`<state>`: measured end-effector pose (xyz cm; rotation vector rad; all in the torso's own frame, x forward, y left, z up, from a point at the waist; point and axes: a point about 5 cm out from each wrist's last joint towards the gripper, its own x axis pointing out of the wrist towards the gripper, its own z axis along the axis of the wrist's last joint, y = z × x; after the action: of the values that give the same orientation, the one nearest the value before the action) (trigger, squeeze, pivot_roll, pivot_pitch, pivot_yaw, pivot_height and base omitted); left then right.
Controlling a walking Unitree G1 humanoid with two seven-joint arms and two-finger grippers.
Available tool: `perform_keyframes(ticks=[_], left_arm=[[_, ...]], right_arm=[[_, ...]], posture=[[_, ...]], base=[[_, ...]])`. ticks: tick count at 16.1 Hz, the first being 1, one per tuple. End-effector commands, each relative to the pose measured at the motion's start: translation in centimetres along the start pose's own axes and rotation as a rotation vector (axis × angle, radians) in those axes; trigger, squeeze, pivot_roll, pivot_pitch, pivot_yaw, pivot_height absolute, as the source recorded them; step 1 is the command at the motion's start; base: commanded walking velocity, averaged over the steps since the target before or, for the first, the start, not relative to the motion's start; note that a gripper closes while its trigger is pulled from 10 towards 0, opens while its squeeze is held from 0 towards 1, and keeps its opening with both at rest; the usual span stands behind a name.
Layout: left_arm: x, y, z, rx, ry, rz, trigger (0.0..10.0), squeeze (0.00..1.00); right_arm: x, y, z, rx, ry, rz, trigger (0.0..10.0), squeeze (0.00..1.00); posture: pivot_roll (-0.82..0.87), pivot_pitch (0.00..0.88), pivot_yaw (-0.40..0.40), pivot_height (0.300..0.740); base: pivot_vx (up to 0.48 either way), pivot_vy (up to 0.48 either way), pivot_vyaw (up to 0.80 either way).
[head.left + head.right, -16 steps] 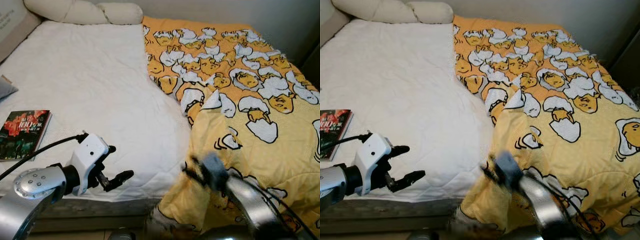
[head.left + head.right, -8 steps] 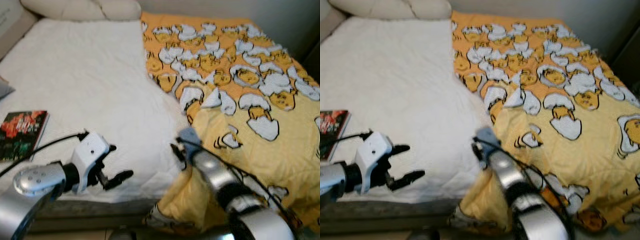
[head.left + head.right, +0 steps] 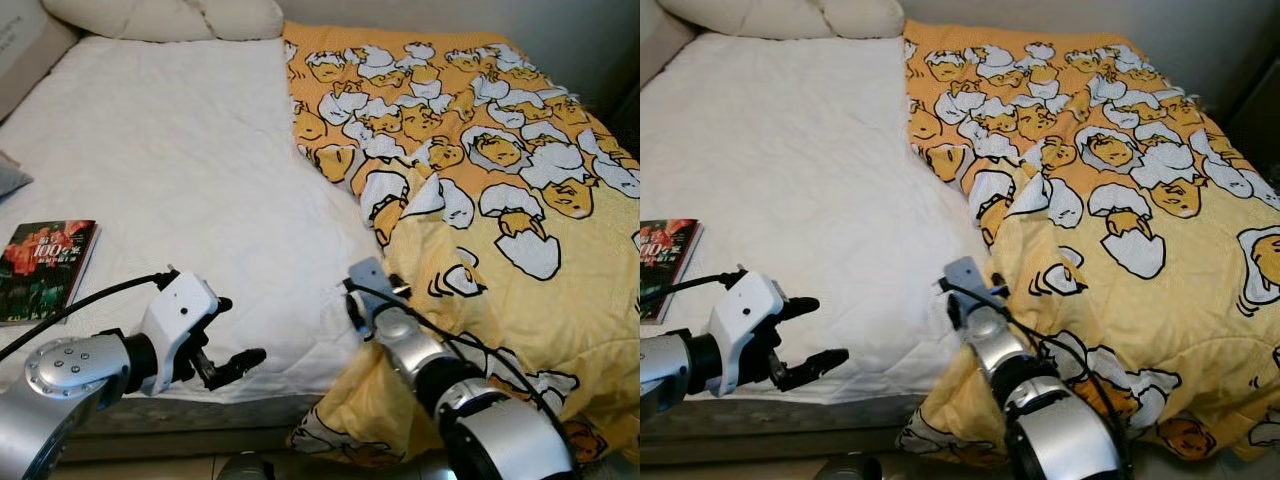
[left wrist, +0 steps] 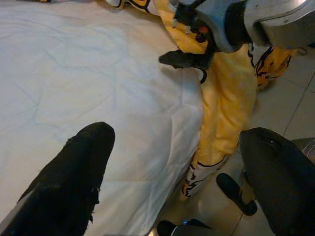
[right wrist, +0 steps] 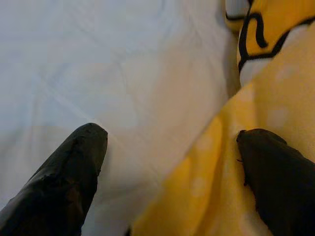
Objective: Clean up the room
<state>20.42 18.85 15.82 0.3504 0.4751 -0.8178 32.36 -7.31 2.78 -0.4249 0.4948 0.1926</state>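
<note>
Half-made bed, yellow blanket (image 3: 500,250) bunched on one side

Right gripper (image 5: 167,162) was spread wide over the blanket edge on the white sheet (image 3: 180,170); left gripper (image 3: 225,335) was held open too, book (image 3: 45,268) nearby.

Soft printed cloth blanket (image 3: 500,200) — quilted matt white mattress (image 3: 170,170) — glossy paper book (image 3: 45,268).

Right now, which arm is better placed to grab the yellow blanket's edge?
Right. Its tool is open and straddles the yellow blanket edge at the bed's foot, while the left tool hovers open over the bare white sheet.
</note>
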Motion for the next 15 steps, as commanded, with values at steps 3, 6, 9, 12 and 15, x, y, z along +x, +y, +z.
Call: perform_keyframes(ticks=[3, 6, 9, 12, 15], left_arm=[[-0.2, -0.1, 0.2, 0.005, -0.001, 0.005, 10.0, 0.0], [0.0, -0.1, 0.3, 0.006, -0.004, -0.008, 10.0, 0.0], [0.1, 0.0, 0.4, 0.01, -0.005, -0.013, 10.0, 0.0], [0.2, 0.1, 0.6, 0.017, -0.005, -0.016, 10.0, 0.0], [0.2, 0.2, 0.6, 0.02, -0.004, -0.017, 10.0, 0.0]], right_arm=[[0.0, -1.0, 0.1, -0.002, -0.056, -0.066, 10.0, 0.0], [-0.1, -2.3, -1.6, -0.029, 0.003, -0.133, 10.0, 0.0], [-0.3, -2.2, -4.0, 0.157, 0.137, -0.066, 10.0, 0.0], [-0.5, -2.7, -5.2, 0.251, 0.174, -0.041, 10.0, 0.0], [-0.5, -3.6, -5.6, 0.287, 0.186, -0.047, 0.0, 0.0]], posture=[[0.32, 0.072, -0.023, 0.74], [0.32, 0.073, -0.016, 0.74], [0.32, 0.071, -0.013, 0.74], [0.32, 0.067, -0.01, 0.74], [0.32, 0.067, -0.01, 0.74]], base=[[0.0, 0.0, 0.0], [0.0, 0.0, 0.0], [0.0, 0.0, 0.0], [0.0, 0.0, 0.0], [0.0, 0.0, 0.0]])
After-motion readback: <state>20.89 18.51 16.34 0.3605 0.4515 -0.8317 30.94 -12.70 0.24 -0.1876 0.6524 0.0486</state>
